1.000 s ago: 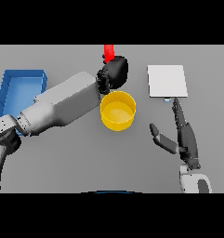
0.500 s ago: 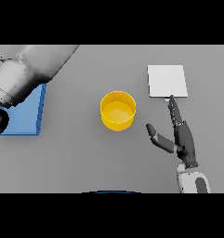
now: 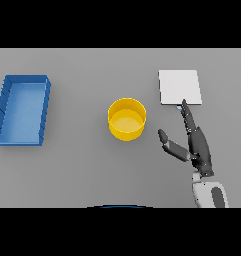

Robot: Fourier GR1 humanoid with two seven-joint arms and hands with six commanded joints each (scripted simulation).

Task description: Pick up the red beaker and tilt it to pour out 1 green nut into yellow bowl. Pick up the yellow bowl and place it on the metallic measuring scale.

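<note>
Right of the yellow bowl (image 3: 126, 119), the right hand (image 3: 198, 147) rests, fingers (image 3: 186, 112) straight and released.

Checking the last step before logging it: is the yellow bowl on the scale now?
No, the yellow bowl stands on the grey table, well left of the metallic scale.

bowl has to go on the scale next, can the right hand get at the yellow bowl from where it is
Probably yes. The right hand lies open just right of the yellow bowl, thumb pointing toward it, with only bare table between them. The scale sits beyond its fingertips, out of the way.
</note>
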